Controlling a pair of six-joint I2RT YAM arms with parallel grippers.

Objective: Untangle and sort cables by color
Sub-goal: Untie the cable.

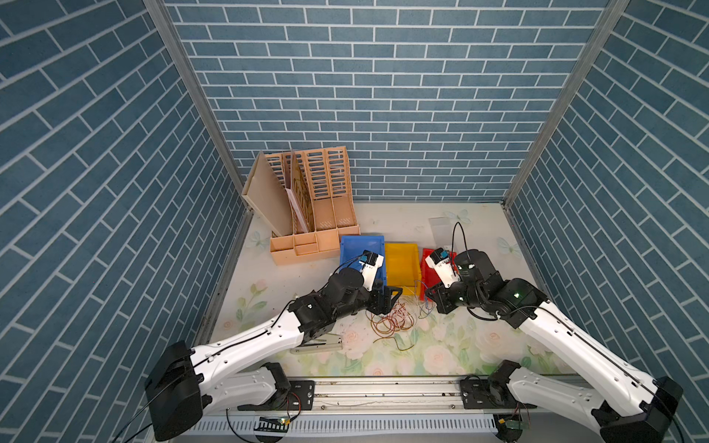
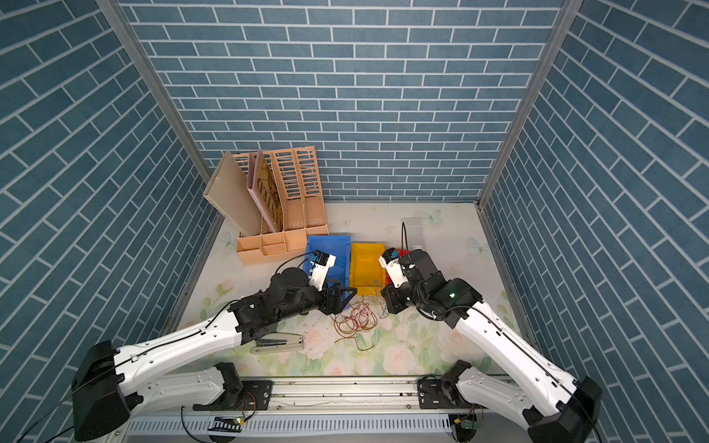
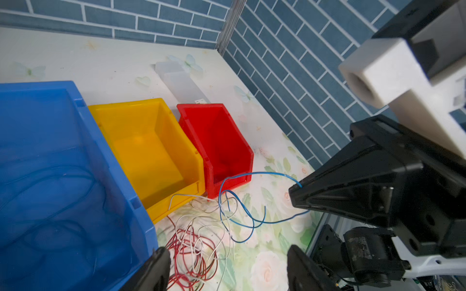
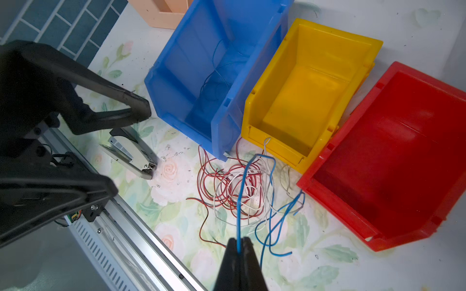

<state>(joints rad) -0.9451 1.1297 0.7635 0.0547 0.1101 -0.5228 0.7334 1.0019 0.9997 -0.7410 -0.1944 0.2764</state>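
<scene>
A tangle of red, white and blue cables lies on the floral table in front of three bins. My right gripper is shut on one blue cable, which rises out of the tangle to its tip. My left gripper hangs open over the red cables, beside the blue bin, with nothing between its fingers. Thin blue cables lie inside the blue bin. The yellow bin and red bin hold no cables.
A grey stapler lies on the table under my left arm. A beige file organizer stands at the back left. A clear plastic box sits behind the red bin. A metal rail runs along the front edge.
</scene>
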